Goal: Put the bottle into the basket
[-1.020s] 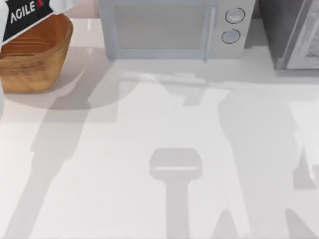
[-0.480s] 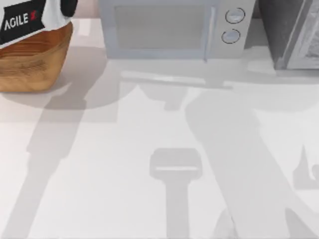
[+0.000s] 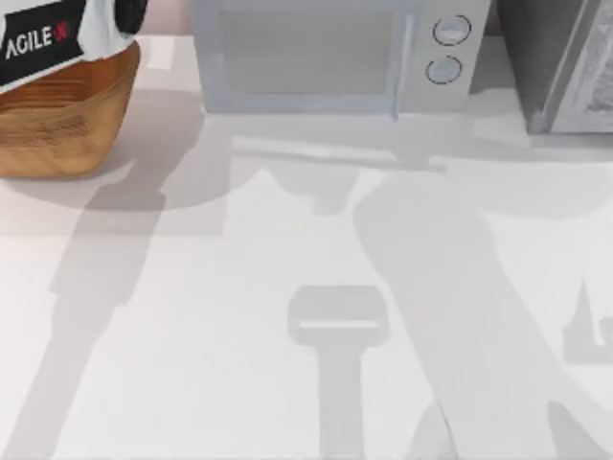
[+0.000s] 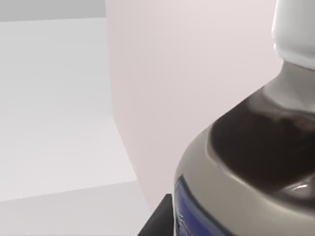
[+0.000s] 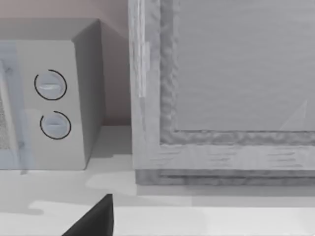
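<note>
Left arm point(image 3: 53, 38) sits in the upper left corner of the top view, black-and-white AgileX link showing. Left wrist view: dark piece of the end effector point(image 4: 158, 222) at the lower edge. Right wrist view: dark end effector tip point(image 5: 93, 219) at bottom left.

You have a smooth white table point(image 3: 239, 287) crossed by grey shadows. At its far left corner stands the orange-brown wooden basket point(image 3: 57, 125) (partly under the left arm). Along the far edge sit a pale grey microwave with two round dials point(image 3: 326, 57) and, right of it, a grey framed cabinet point(image 3: 565, 67).
</note>
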Tool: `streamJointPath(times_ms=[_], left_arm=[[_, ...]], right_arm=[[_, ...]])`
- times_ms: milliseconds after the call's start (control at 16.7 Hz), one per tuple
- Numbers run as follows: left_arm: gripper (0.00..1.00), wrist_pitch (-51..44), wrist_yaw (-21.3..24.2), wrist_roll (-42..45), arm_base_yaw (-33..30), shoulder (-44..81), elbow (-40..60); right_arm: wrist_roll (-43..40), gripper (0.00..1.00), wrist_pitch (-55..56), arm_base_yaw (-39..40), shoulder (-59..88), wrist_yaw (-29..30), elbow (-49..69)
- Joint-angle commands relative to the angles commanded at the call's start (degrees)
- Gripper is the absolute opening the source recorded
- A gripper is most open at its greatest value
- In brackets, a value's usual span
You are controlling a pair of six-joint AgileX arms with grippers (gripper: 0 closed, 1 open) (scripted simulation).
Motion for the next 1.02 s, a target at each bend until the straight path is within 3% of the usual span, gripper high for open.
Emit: streamJointPath(times_ms=[660, 1020], left_arm=[[0.98, 0.0, 0.0, 0.0, 0.0, 0.0, 0.0], [1.0, 0.0, 0.0, 0.0, 0.0, 0.0, 0.0]], right_arm=[[0.0, 1.0, 0.0, 0.0, 0.0, 0.0, 0.0], [0.0, 1.0, 0.0, 0.0, 0.0, 0.0, 0.0]])
